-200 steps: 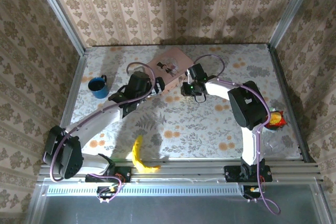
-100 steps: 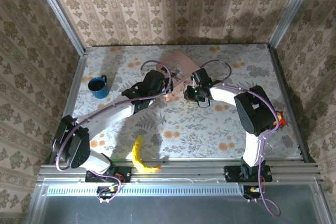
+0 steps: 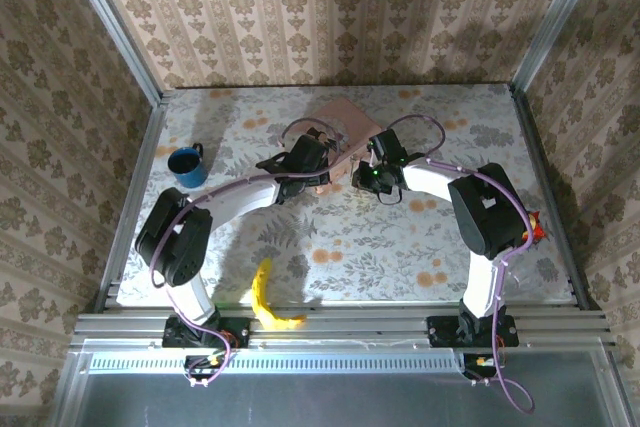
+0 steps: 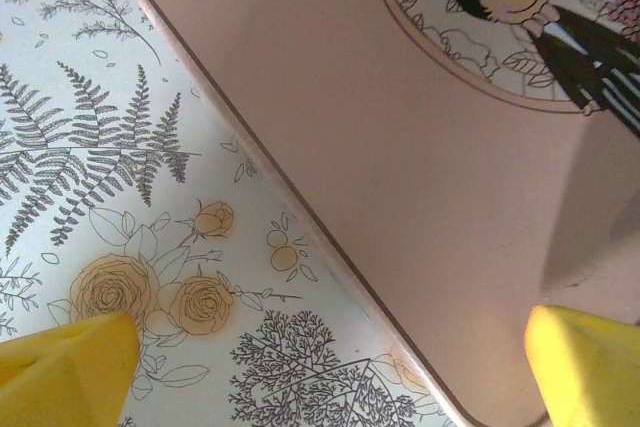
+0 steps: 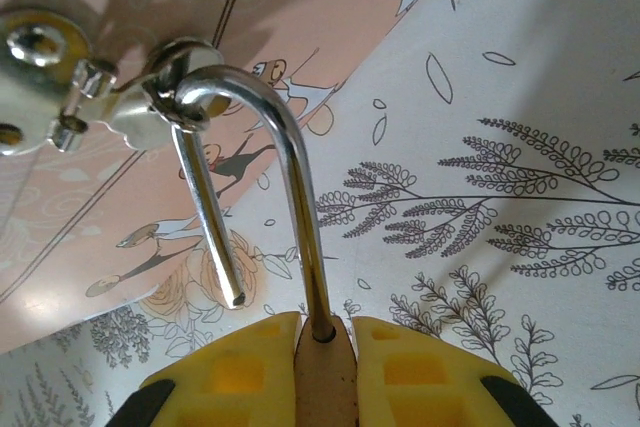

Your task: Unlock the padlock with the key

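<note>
The right arm (image 3: 432,173) has its jaws clamped on the brass body of the padlock (image 5: 303,212), whose shackle hangs through the hasp (image 5: 110,112) of the pink box (image 4: 400,197) (one leg is free of the body, so it looks unlocked). The left arm (image 3: 240,197) holds its jaws wide apart astride the box's edge on the counter (image 4: 100,147), probably to brace the box while the shackle is unhooked.

Floral table (image 3: 400,247) — pink box (image 3: 340,113), blue mug (image 3: 186,165), banana (image 3: 263,292) lying on it
</note>
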Controlling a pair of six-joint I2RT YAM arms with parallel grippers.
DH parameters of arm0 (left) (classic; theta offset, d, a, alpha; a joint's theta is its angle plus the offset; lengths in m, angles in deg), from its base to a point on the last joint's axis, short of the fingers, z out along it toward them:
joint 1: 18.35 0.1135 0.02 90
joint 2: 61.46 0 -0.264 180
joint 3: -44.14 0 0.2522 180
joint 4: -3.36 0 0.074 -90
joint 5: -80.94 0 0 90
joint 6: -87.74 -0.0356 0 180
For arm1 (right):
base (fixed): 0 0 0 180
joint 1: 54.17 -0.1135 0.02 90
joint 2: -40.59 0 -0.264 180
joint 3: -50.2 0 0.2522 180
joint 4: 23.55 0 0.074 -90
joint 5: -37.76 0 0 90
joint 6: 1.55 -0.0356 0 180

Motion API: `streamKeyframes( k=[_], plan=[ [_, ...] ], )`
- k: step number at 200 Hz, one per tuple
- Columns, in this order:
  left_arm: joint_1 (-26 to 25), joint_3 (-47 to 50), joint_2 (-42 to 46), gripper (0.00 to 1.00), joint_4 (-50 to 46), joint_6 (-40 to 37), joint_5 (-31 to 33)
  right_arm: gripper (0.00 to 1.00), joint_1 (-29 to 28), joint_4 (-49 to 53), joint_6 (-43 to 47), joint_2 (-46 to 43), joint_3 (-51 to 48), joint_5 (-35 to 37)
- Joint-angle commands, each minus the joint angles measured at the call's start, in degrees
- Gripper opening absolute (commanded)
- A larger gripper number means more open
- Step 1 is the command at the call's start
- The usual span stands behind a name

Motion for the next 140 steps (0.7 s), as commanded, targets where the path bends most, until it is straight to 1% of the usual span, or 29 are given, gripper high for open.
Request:
streamKeyframes(
  k=[1,140],
  plan=[
    [0.32,-2.66,-1.28,1.0,-1.35,-0.83,-0.03,0.0,0.99,-0.99,-2.56,-0.26,-0.87,-1.12],
    [0.39,1.25,-0.47,1.0,-1.21,1.37,-1.79,0.0,2.68,-8.1,-9.0,2.82,-0.78,-4.3]
  ],
)
